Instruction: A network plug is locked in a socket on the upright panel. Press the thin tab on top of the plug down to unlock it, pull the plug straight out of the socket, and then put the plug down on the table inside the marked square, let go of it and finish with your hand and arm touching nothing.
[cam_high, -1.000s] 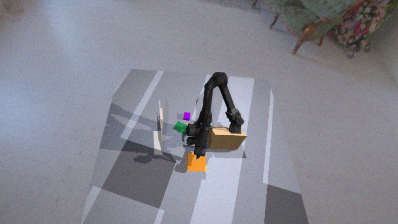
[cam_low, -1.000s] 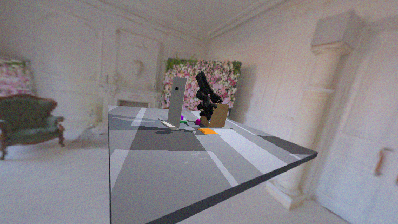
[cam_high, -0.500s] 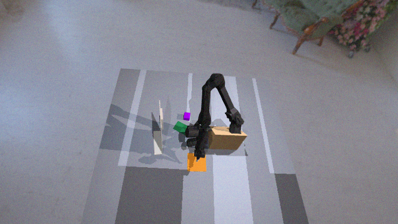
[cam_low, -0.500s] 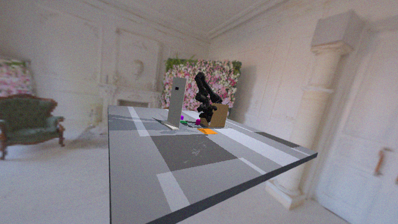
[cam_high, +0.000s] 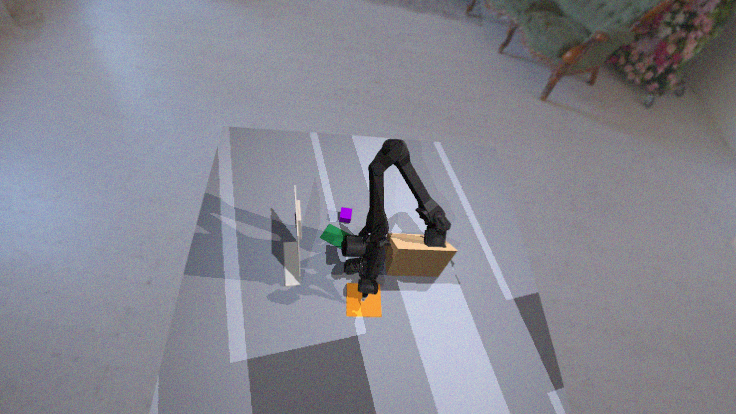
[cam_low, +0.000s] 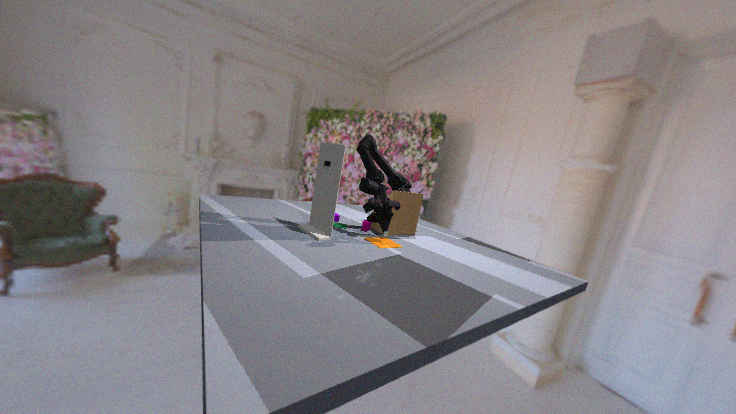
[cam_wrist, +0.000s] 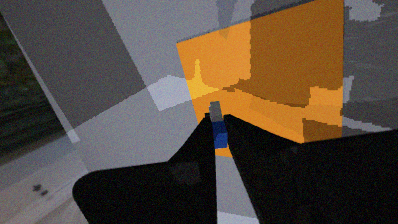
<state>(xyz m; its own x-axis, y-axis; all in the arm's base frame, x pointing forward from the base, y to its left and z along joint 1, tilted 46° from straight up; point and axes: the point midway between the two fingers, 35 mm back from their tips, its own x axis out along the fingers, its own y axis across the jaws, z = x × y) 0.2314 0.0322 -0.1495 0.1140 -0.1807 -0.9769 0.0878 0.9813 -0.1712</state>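
Close in, the tool (cam_high: 364, 295) (cam_low: 384, 232) (cam_wrist: 216, 122) pinched the blue-and-grey plug (cam_wrist: 220, 134) over the orange square (cam_high: 363, 307) (cam_low: 383, 242) (cam_wrist: 295, 55). Beyond lay a green block (cam_high: 333, 235) (cam_low: 339, 225) and a purple cube (cam_high: 345, 215) (cam_low: 336, 217), then the upright panel (cam_high: 291, 257) (cam_low: 327, 190).

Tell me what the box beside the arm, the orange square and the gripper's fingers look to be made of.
The box: probably cardboard or plain wood, matte, judging by its flat tan-brown faces.
The orange square: perhaps paint or thin sheet, as it shows no visible thickness.
The fingers: likely dark plastic or coated metal; they are black with little shine.
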